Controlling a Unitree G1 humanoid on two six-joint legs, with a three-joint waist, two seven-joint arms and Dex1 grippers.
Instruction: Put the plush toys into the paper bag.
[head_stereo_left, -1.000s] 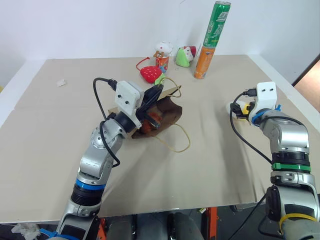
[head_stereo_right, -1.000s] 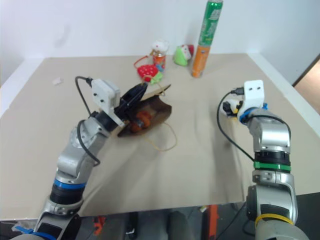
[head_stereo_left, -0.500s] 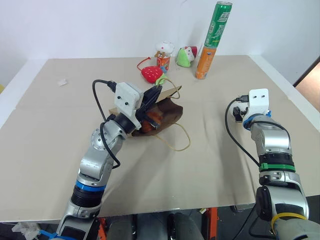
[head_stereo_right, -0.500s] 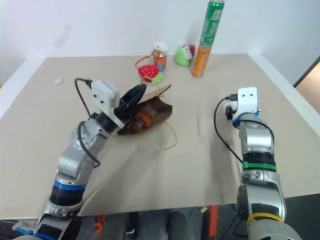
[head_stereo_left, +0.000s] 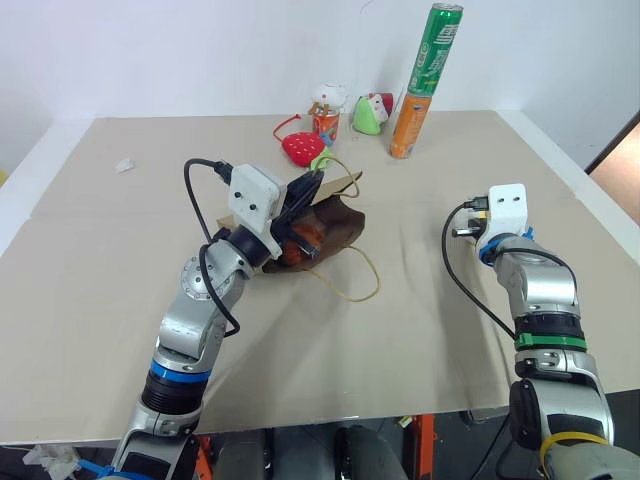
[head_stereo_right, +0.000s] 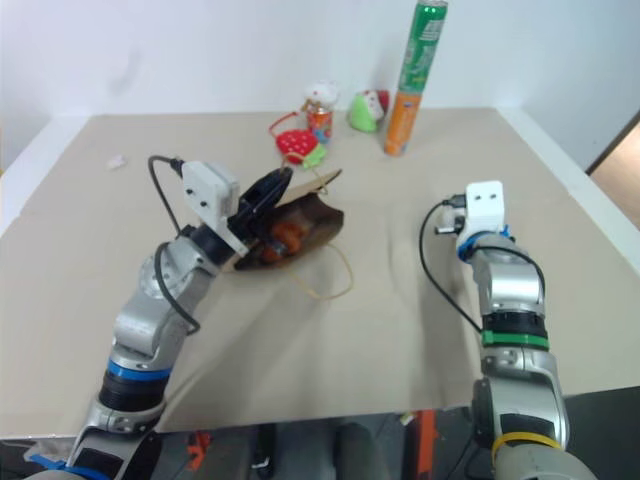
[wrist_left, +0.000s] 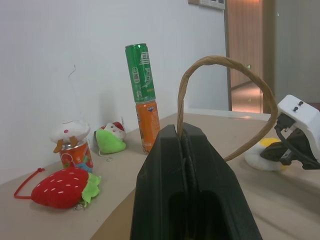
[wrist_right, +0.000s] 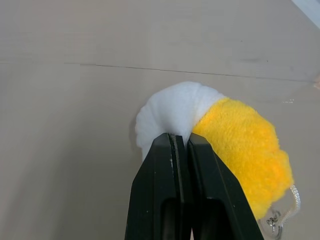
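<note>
Fabric of the white-and-yellow egg plush (wrist_right: 220, 135) is pinched between the closed fingers of the right gripper (wrist_right: 180, 142), at the seam where white meets yellow; the toy lies on the table (head_stereo_left: 450, 330), and its loop (wrist_right: 295, 200) is cut off at the frame edge. In the head views this toy is hidden behind the right wrist's white camera block. The left gripper (wrist_left: 182, 132) is clamped shut on a twisted handle (wrist_left: 240, 65) of the paper bag (head_stereo_left: 335, 225), whose mouth is held raised off the table. Inside the bag the orange-brown bear plush (head_stereo_left: 300, 240) is partly seen, its shape hard to make out. Beyond the bag a strawberry plush (head_stereo_left: 301, 147), a small can (head_stereo_left: 325, 122), a green plush (head_stereo_left: 368, 114) and a tall stack of cans (head_stereo_left: 425, 80) are seen.
</note>
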